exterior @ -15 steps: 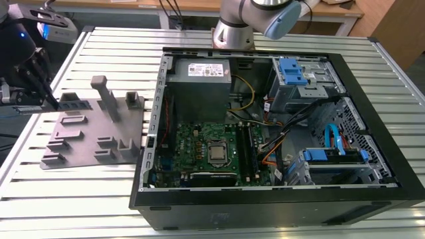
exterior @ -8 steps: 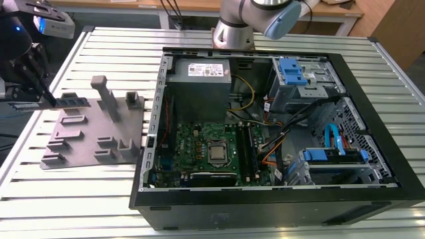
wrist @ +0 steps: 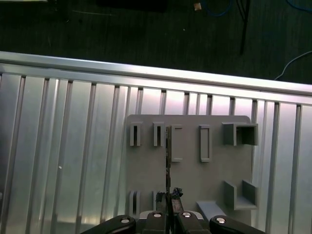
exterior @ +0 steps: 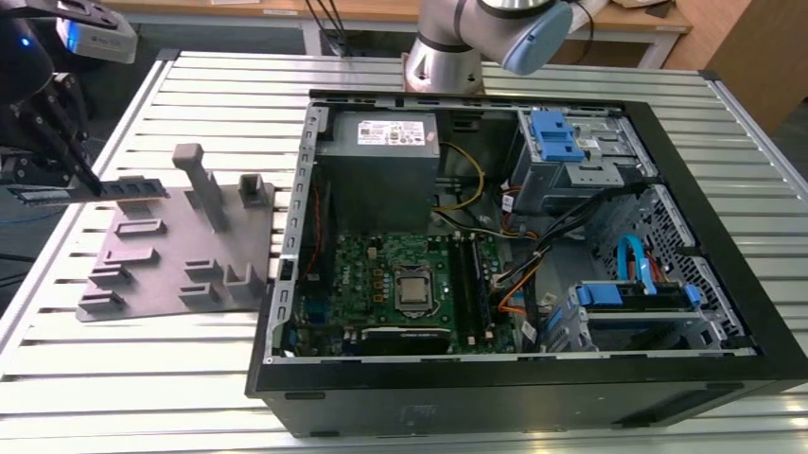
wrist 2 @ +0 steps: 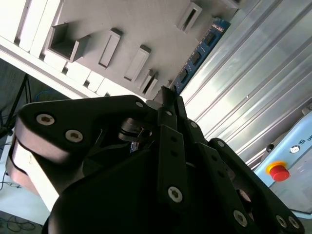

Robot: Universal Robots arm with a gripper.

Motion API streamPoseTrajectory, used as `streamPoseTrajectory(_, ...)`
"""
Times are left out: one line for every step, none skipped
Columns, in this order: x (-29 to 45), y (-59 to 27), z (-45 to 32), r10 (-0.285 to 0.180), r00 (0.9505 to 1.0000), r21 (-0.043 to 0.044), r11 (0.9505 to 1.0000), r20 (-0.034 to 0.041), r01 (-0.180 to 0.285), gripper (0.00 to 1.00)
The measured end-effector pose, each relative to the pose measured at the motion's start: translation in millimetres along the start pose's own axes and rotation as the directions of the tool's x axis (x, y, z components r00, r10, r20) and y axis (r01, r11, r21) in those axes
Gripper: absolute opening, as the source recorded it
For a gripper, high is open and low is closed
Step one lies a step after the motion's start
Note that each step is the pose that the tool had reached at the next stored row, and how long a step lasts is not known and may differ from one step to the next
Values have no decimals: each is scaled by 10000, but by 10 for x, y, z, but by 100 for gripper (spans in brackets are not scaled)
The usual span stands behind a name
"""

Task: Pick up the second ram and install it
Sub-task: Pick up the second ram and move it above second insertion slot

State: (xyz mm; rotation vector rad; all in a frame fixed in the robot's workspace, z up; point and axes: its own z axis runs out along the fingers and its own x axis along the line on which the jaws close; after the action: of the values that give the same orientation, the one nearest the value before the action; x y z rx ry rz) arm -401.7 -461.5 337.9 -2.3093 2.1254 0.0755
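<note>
Exterior view: second ram [exterior: 136,187] broadside in tool [exterior: 86,183]; first wrist view: edge-on

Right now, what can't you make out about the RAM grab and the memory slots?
- Second ram: in the second wrist view the end effector covers most of it. In the first wrist view it is edge-on, so its faces are unreadable.
- Whether it is clear of the grey fixture: no view settles it.
- Memory slots: too small in the exterior view to tell filled from free.
</note>
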Motion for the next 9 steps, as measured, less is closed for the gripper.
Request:
streamPoseTrajectory(0,1,-11,0,10000,0,10000,0,0,14)
streamPoseTrajectory(-1,1,-24,0,10000,0,10000,0,0,14)
streamPoseTrajectory(-1,1,-37,0,10000,0,10000,0,0,14)
streamPoseTrajectory(-2,2,-50,0,10000,-1,10000,0,0,14)
streamPoseTrajectory(-2,2,-61,0,10000,0,10000,0,0,14)
streamPoseTrajectory(-3,2,-73,0,10000,0,10000,0,0,14)
streamPoseTrajectory(-3,3,-84,0,10000,0,10000,0,0,14)
streamPoseTrajectory(-4,3,-97,0,10000,-1,10000,-1,0,14)
streamPoseTrajectory(-4,3,-108,0,10000,0,10000,0,0,14)
